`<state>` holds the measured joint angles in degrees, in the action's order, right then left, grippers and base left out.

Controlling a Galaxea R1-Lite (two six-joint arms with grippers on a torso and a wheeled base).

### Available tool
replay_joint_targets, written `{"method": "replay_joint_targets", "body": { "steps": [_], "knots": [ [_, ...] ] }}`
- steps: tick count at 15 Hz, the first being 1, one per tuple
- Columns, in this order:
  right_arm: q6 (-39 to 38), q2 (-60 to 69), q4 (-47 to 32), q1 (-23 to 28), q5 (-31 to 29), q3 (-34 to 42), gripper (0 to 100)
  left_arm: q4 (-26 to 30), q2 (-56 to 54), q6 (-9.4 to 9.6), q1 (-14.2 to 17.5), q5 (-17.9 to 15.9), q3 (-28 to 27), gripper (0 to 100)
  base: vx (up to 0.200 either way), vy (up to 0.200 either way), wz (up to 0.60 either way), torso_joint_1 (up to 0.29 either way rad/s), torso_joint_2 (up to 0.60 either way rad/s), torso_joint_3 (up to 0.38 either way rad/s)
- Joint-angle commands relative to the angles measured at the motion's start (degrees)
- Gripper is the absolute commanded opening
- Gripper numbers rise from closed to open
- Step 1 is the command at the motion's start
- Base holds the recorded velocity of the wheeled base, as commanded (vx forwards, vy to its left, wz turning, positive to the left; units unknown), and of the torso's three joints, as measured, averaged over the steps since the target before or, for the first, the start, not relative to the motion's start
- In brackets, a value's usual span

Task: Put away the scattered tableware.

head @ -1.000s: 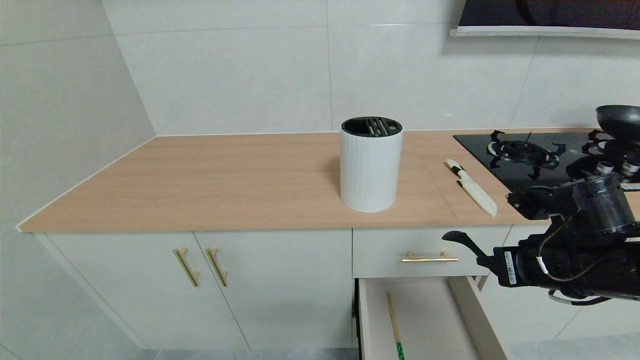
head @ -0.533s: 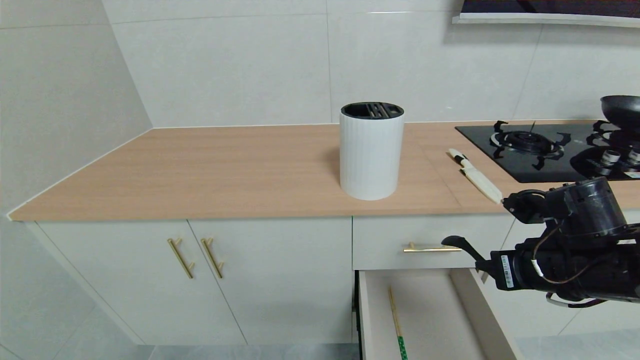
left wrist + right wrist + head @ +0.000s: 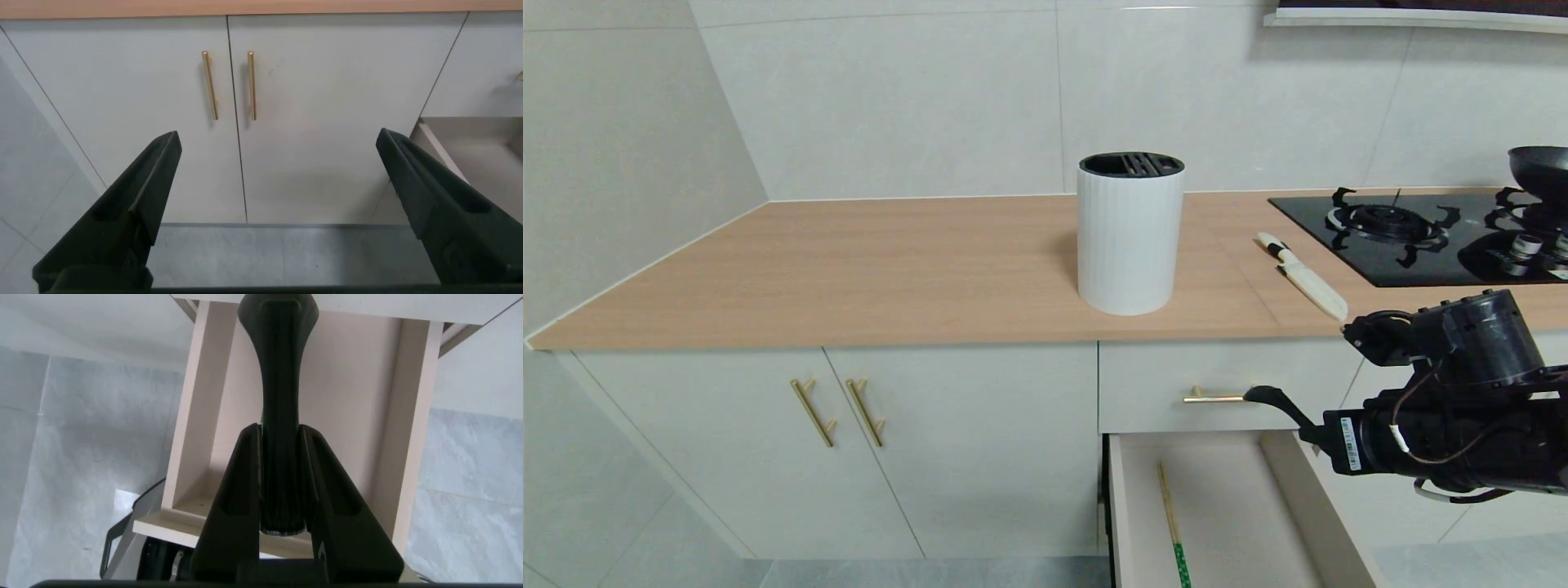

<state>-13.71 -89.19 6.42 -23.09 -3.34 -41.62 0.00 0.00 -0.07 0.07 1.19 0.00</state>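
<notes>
Under the wooden table, just below its front edge toward the right end, we hold a black utensil clenched in the right gripper. Its long axis runs straight out from the jaws, roughly along the open drawer directly beneath, where chopsticks lie by the left wall. We judge the coming move a short lowering and release onto the drawer's bare floor, clear of the chopsticks. Our left gripper hangs with jaws spread wide before the cabinet doors, while a knife lies near the table's front edge, nearer the right arm.
</notes>
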Motion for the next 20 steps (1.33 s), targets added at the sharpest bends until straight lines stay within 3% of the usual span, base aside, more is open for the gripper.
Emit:
{"method": "replay_joint_targets", "body": {
  "steps": [1,7,20],
  "knots": [
    [0.00,-0.11,-0.01,-0.03,0.00,0.05,0,0.00,0.09,-0.01,0.01,0.04,0.00,100,0.000,0.000,0.00,0.000,0.00,0.000],
    [0.00,-0.02,-0.01,-0.03,0.00,0.31,0,0.00,0.09,-0.01,0.01,0.04,0.00,100,0.000,0.000,0.00,-0.038,0.09,0.056],
    [0.00,-0.20,-0.01,-0.03,0.00,0.49,0,0.00,0.09,-0.01,0.01,0.04,0.00,100,0.000,0.000,0.00,-0.154,0.45,0.295]
  ]
}}
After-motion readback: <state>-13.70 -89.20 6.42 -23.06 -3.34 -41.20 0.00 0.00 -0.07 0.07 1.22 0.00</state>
